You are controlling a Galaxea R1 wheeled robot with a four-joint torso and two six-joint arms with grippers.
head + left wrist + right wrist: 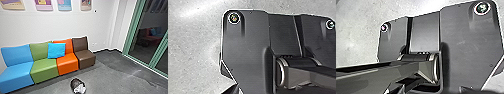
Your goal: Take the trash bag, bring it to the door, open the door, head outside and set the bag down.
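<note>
We should face the trash bag (77, 85) and roll up slowly; we can't tell if our tools are open.

No text, number or sign can be read, the posters (44, 7) on the white wall (62, 25) showing nothing legible.

Sofa seats (44, 71) in light blue, green, orange and dark brown. The cushion (56, 50) is bright blue; the door frame (132, 28) is green.
</note>
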